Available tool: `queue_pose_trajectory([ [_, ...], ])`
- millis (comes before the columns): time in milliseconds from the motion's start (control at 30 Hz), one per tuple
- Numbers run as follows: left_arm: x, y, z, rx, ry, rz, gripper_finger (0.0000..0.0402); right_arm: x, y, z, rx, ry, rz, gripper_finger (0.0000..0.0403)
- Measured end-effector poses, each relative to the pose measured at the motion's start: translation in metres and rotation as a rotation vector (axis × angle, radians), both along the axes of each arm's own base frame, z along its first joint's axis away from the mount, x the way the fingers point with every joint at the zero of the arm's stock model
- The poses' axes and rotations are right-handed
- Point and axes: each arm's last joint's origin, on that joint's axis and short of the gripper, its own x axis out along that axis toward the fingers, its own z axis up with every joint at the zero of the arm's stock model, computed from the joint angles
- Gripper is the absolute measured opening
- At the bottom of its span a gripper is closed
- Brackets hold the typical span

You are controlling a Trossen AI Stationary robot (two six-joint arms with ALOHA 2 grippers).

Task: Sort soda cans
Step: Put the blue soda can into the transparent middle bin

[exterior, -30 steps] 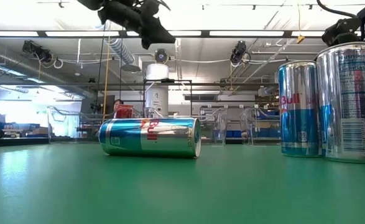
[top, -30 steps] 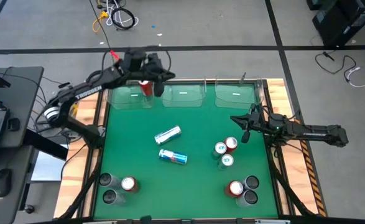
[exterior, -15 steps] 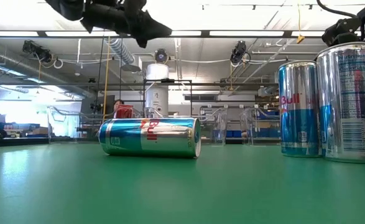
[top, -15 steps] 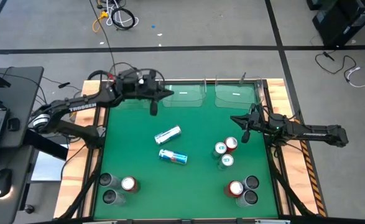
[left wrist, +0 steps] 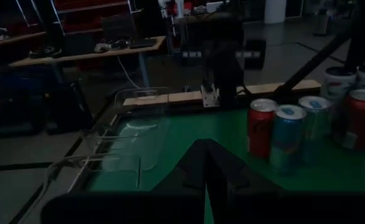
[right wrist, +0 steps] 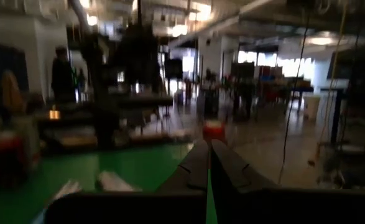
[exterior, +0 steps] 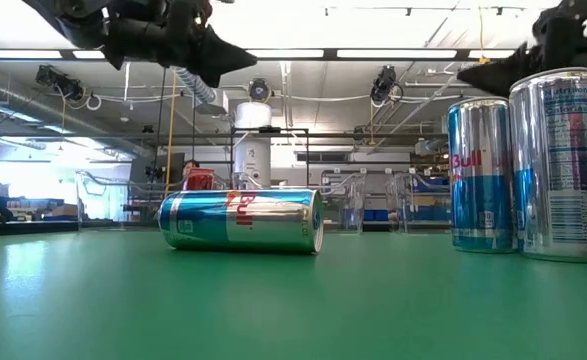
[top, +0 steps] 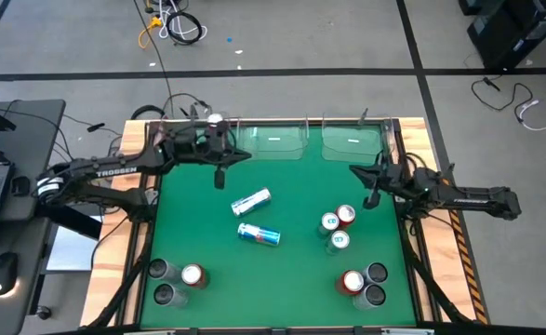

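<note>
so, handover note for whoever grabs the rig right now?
Left gripper: jaws shut, empty, over the mat just in front of the far-left bin.
Right gripper: jaws shut, empty, rising at the right edge.
Done: one red can stands in a far bin, visible in the low view.
Left: eleven cans on the mat. Blue can and pale can lie mid-table. Right trio stands right of centre. Near-left trio and near-right trio stand at the near corners.

"Bull" on upright blue-and-silver can [exterior: 481, 175], "TROSSEN" on left arm [top: 114, 170]
</note>
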Motion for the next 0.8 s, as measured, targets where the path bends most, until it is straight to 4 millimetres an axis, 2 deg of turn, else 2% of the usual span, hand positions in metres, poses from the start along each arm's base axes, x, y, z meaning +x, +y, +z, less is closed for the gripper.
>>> queue_pose_trajectory([
  [233, -0.012, 0.001, -0.014, 0.068, 0.004, -0.016, 0.0008, -0.004, 0.0, 0.016, -0.028, -0.173, -0.003, 0.0007],
  [333, -0.015, -0.002, -0.014, 0.075, -0.034, -0.089, 0.0008, 0.0, 0.0, 0.018, 0.0, -0.196, 0.014, 0.0007],
  [467, -0.016, -0.003, -0.014, 0.071, -0.043, -0.099, 0.0008, 0.01, -0.002, 0.015, 0.061, -0.17, 0.032, 0.0005],
  [633, -0.018, -0.005, -0.011, 0.076, -0.055, -0.105, 0.0008, 0.036, -0.005, 0.036, 0.078, -0.077, 0.028, 0.0012],
  [800, -0.022, -0.007, -0.007, 0.087, -0.065, -0.118, 0.0008, 0.079, -0.01, 0.061, 0.025, 0.082, 0.03, 0.004],
])
